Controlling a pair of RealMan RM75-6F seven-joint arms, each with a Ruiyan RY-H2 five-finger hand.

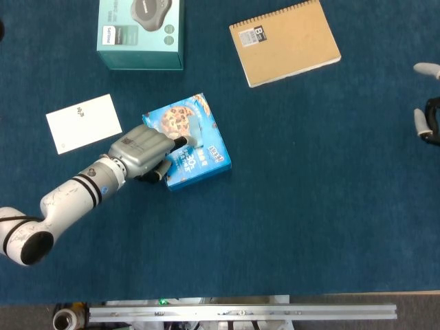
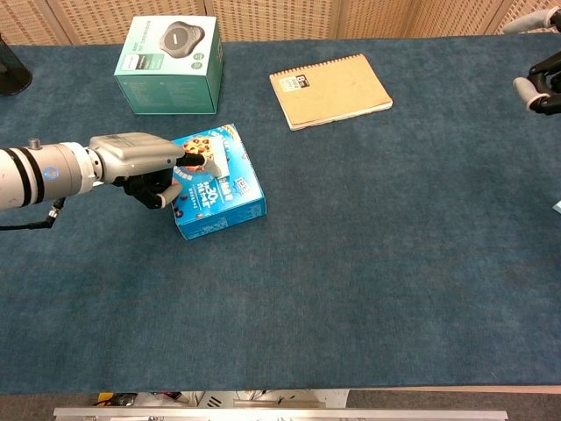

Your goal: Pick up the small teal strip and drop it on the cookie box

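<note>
The left hand (image 1: 142, 150) reaches in from the worktop's left edge and sits at the left side of the blue cookie box (image 1: 199, 152), its fingers (image 2: 195, 159) curled in, with the tips over the box lid. Whether they pinch anything cannot be told. A small teal strip (image 1: 197, 127) lies flat on the lid, running along the top of the box just past the fingertips; in the chest view it shows as a pale band (image 2: 216, 161) right beside them. The box itself rests left of the worktop's (image 1: 309, 192) centre.

The right hand (image 2: 542, 81) is at the far right edge, raised, only partly in frame; its fingers look curled, but their hold cannot be told.

A teal Philips box (image 1: 141, 31) stands near the far left corner, a white card (image 1: 83, 122) lies left of the cookie box, and a tan spiral notebook (image 1: 284, 41) lies toward the far edge.
</note>
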